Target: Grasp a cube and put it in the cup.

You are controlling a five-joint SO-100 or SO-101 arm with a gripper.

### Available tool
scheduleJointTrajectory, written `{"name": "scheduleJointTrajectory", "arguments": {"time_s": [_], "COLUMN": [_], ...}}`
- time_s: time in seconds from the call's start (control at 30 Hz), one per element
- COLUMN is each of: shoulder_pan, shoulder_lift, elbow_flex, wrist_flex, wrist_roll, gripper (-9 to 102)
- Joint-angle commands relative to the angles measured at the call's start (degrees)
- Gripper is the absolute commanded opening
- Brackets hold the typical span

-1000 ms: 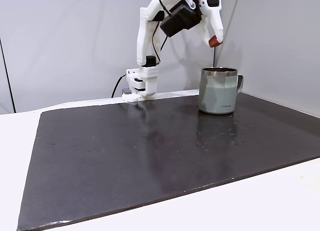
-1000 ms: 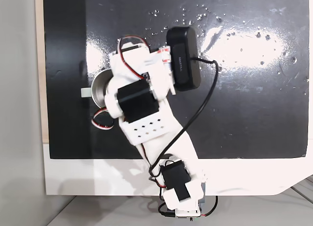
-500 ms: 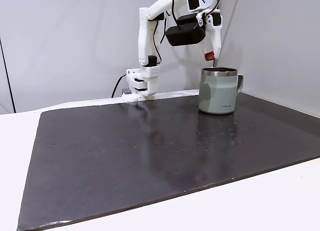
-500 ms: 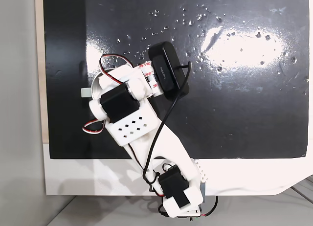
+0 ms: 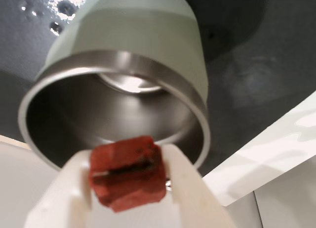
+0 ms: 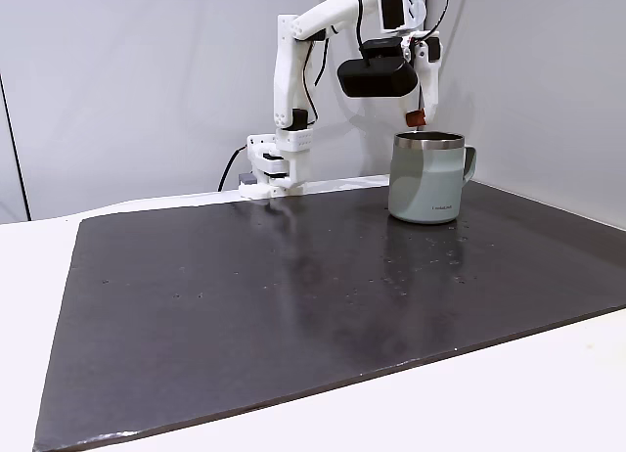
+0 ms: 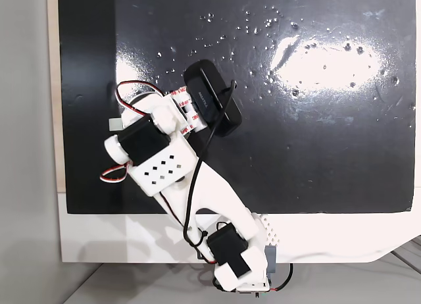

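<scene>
Gripper (image 5: 129, 176) clenched on the cube (image 5: 128, 171) at lower centre of the wrist view, hanging just over the near rim of the cup (image 5: 123, 70); likely risk: release this close to the edge, so the block clips the steel rim and bounces out.

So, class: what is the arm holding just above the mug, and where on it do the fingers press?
The cube, pinched by the fingers on two opposite side faces.
</scene>
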Motion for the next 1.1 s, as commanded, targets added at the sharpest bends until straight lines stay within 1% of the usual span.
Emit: {"name": "scheduleJointTrajectory", "arguments": {"time_s": [0.0,0.07,0.17,0.27,1.07], "shoulder_pan": [-1.1,-1.2,-1.2,-1.1,-2.6], "shoulder_lift": [0.3,0.4,0.5,1.0,2.4], "elbow_flex": [-0.2,0.5,0.9,0.5,2.3], "wrist_flex": [0.4,0.4,0.4,0.4,0.4], "wrist_roll": [-0.4,-0.4,-0.4,-0.1,-0.7], "gripper": [3,7,22,26,25]}}
